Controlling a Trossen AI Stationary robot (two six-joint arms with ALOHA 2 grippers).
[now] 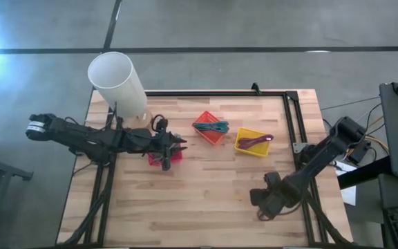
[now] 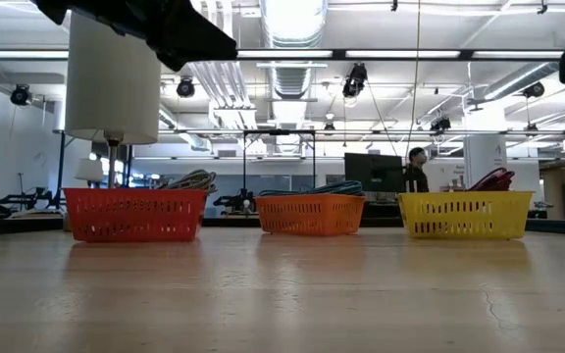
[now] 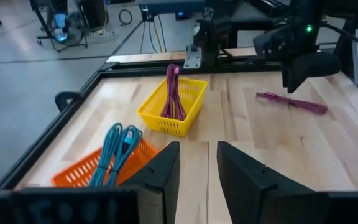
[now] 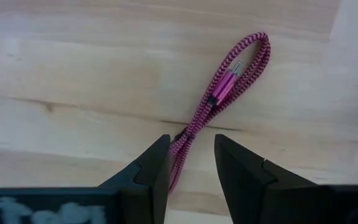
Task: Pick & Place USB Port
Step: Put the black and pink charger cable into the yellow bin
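Magenta USB cable (image 4: 219, 102) lying coiled on bare table (image 4: 73, 81), just ahead of right gripper (image 4: 190, 163), fingers parted, nothing held. Pick step pending: lowering, straddling, closing. Farther: yellow basket (image 1: 251, 143), likely destination. Left gripper (image 3: 194, 171) hovering over red basket (image 1: 175, 156), released, empty.

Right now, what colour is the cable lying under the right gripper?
Magenta-pink with a dark braided weave; the cable shows best in the right wrist view.

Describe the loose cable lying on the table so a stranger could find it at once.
Start at the wooden table, then go to the right gripper near its right front corner. Directly below lies a magenta braided cable, folded into a loop. It alone lies on bare wood; the other cables sit in baskets.
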